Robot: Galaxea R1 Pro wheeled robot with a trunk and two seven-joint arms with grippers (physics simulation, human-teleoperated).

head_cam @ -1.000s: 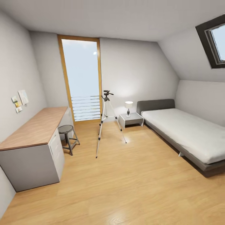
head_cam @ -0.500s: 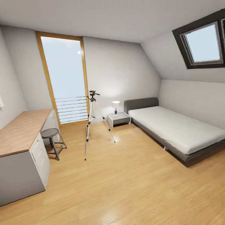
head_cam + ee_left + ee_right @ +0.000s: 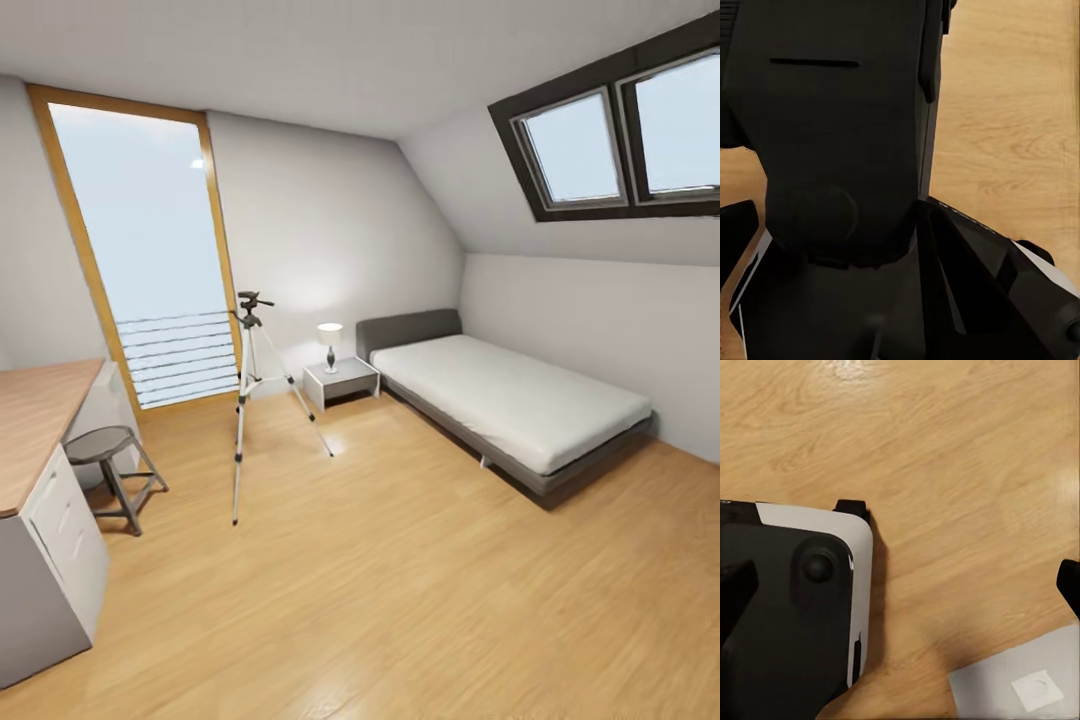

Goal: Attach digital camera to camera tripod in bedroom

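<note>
Since a second ago the head view has swung rightward, so the whole bedroom has slid left in the picture without its things having moved: less of the desk (image 3: 30,420) shows and a second skylight pane (image 3: 680,125) has come into sight. The camera tripod (image 3: 250,400) stands upright on the wood floor (image 3: 400,580), well apart from the bed (image 3: 500,400), between the round stool (image 3: 105,470) and the nightstand (image 3: 342,380) with its lamp (image 3: 330,345), in front of the tall wood-framed window (image 3: 140,260). The wrist views look down on dark robot body panels (image 3: 847,150) and bare floor; the right pincer's fingertips show wide apart, so it is open, but I cannot tell whether the left one is released or clenched.
</note>
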